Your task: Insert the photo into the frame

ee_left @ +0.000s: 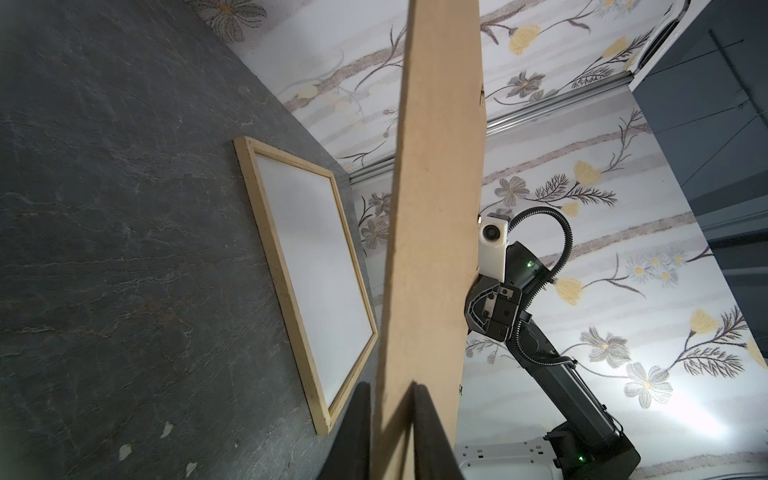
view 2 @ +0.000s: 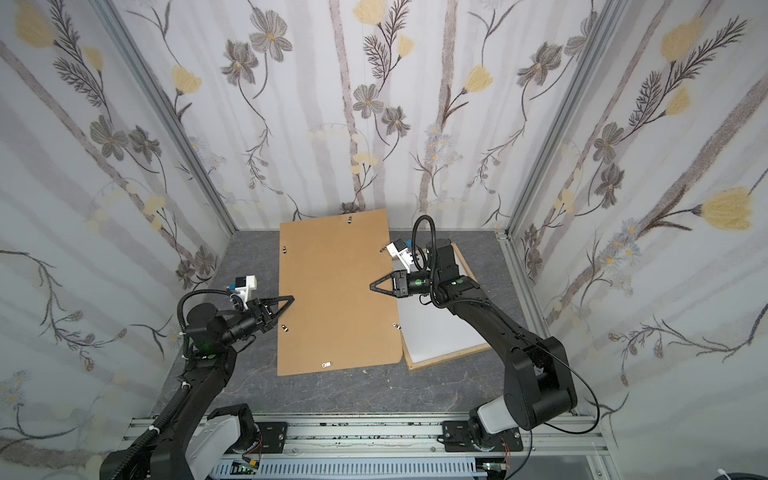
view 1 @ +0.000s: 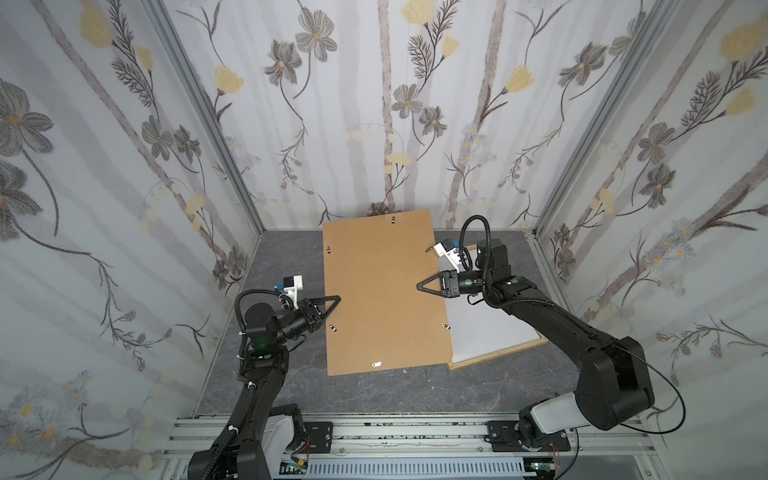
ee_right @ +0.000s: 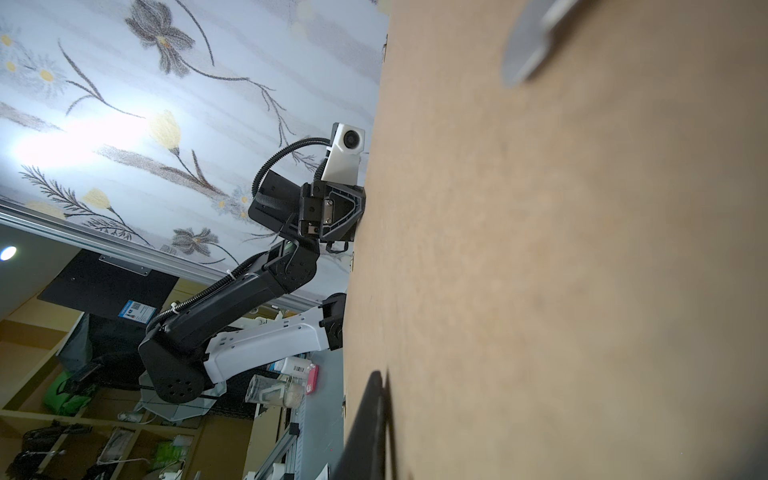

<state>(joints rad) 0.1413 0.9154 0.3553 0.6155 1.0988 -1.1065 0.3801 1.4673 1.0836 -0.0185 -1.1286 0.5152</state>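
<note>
Top views both show you the brown fibreboard backing panel point(view 1: 382, 291) hanging above the frame point(view 1: 498, 354). It covers the frame's side nearest the left arm and leaves the rest bare. The frame lies flat on the grey worktop point(view 1: 291, 257). A plain white sheet fills its opening, and I take this for the photo point(view 1: 484, 324) lying picture-side down. No dark picture shows, so you cannot be sure. Your left pincer point(view 1: 332, 302) and right pincer point(view 1: 423, 286) meet the panel on opposite long edges, probably so the wide, thin board keeps level instead of sagging or swinging.

Left wrist view looks along the panel's underside, and you can see the panel well clear of the frame, with air between them. Two dark fingers point(ee_left: 353, 436) straddle the panel's edge, one on each face and close against it. Whether they are pressing or have slackened, you cannot tell. The right pincer sits on the panel's opposite edge, over the frame.

Right wrist view puts one finger point(ee_right: 370, 432) flat on the panel's upper face, its mate hidden behind the board. That pincer is pressed together, pinching the panel. A blurred metal fitting point(ee_right: 528, 54) sits on the same face.

With the photo apparently seated, the panel looks like the next layer. A two-edge hold would let you square it to the frame before lowering.
</note>
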